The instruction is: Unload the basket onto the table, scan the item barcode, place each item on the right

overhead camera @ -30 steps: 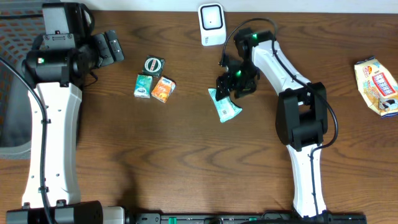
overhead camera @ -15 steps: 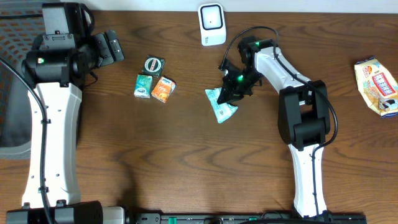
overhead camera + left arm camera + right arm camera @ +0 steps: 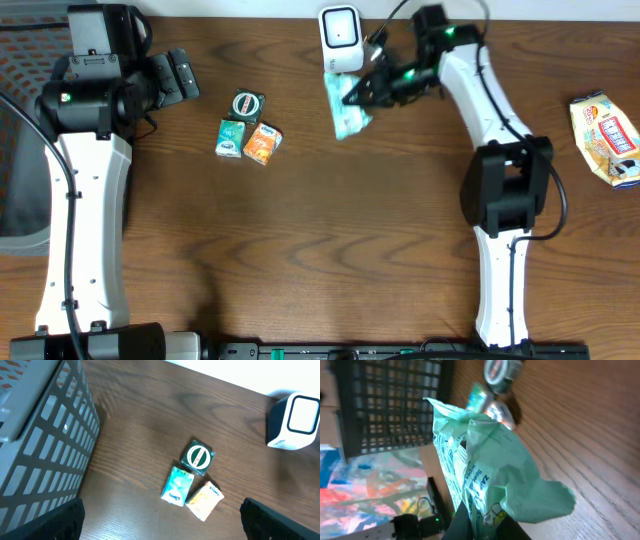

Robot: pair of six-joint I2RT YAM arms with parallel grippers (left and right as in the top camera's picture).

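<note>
Far left of the white barcode scanner (image 3: 341, 38), the left gripper (image 3: 180, 76) hangs over the table with its jaws spread wide, holding nothing. Between it and the scanner lie a square green packet (image 3: 247, 104), a teal packet (image 3: 231, 138) and an orange packet (image 3: 262, 143). Just in front of the scanner, the right gripper (image 3: 374, 88) is clamped on a mint-green pouch (image 3: 346, 108), held up off the wood. Far right of the scanner rests a yellow snack bag (image 3: 606, 138).

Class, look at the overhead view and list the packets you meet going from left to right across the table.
teal packet → square green packet → orange packet → green pouch → yellow snack bag
</note>
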